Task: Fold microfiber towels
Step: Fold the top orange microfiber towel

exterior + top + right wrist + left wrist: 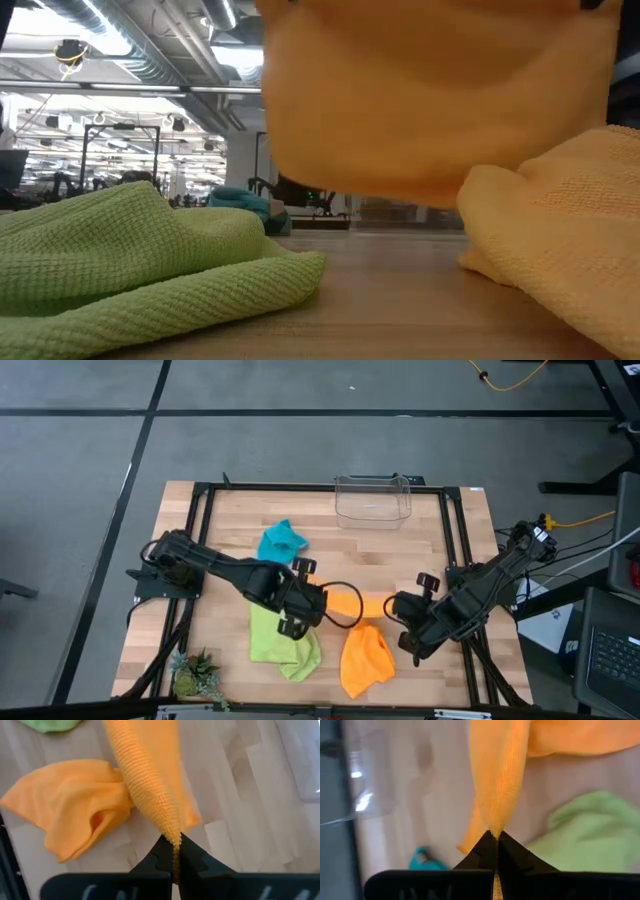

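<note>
Orange towel [352, 604] stretched between left gripper [322, 603] and right gripper [392, 605], both clenched on its ends; second orange towel [365, 658], green towel [283, 643] left crumpled on table [230, 520]

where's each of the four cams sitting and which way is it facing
High view: above the table, looking straight down; both arms show, the left gripper and right gripper stretching an orange towel.
Low view: table height, looking level across; no arm shows, but the lime green towel and both orange towels do.
Left wrist view: behind its own shut fingers, facing along the towel.
Right wrist view: the same from the other end; its fingers show.
All four share the held orange towel.
</note>
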`<state>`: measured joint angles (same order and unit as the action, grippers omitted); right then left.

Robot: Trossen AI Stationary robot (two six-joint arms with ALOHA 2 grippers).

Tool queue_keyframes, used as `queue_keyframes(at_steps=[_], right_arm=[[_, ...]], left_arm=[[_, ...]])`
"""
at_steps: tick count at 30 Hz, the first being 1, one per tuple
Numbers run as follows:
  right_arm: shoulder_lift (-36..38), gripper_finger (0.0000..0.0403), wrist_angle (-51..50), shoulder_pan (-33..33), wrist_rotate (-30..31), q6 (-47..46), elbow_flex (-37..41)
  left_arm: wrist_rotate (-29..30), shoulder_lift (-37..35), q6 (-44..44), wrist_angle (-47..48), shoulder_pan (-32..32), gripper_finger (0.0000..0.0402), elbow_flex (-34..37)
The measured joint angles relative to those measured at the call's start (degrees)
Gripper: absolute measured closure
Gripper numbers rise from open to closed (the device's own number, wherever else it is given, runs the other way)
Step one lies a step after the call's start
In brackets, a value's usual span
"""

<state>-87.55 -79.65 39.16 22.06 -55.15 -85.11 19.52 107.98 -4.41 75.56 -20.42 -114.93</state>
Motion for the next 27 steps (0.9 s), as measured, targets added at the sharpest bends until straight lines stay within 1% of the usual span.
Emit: queue_keyframes(at_steps=[3, 5, 7, 11, 13, 15, 18, 22, 24, 27], right_arm=[[0.0, 0.0400, 0.0, -0.9, 0.2, 4.0, -0.5], [0.0, 0.0401, 0.4, -3.2, 0.5, 5.8, 1.0], [0.0, 0.0401, 0.2, -6.4, 1.1, 6.0, 4.4], [0.0, 0.0401, 2.5, -12.7, 3.4, 7.1, 13.6], [0.0, 0.0401, 6.0, -16.0, 4.4, 8.9, 18.7], [0.0, 0.0401, 11.8, -19.6, 6.0, 11.5, 23.6], [0.0, 0.0401, 20.5, -24.5, 8.5, 17.3, 28.9], [0.0, 0.0401, 28.9, -30.8, 11.9, 25.2, 32.1], [0.0, 0.0401, 31.8, -33.5, 13.5, 28.9, 32.7], [0.0, 0.0401, 34.2, -37.1, 14.2, 32.3, 33.0]], left_arm=[[-8.2, -0.3, 2.9, -1.0, 2.6, 0.0401, -1.9], [-13.9, -0.2, 5.0, -2.2, 6.3, 0.0401, -0.6], [-16.1, 0.5, 6.6, -6.2, 10.6, 0.0401, 2.8], [-19.0, 0.7, 10.0, -14.3, 19.0, 0.0401, 13.2], [-19.3, 0.7, 10.6, -17.5, 23.0, 0.0401, 18.7], [-18.8, 0.7, 11.0, -19.7, 26.6, 0.0401, 23.9], [-18.6, 0.7, 12.6, -25.4, 30.8, 0.0401, 29.6], [-18.2, 0.7, 15.8, -30.2, 33.6, 0.0401, 31.5], [-16.3, 0.7, 18.0, -31.5, 34.4, 0.0401, 31.6], [-12.7, 0.7, 19.0, -32.5, 35.2, 0.0401, 31.6]])
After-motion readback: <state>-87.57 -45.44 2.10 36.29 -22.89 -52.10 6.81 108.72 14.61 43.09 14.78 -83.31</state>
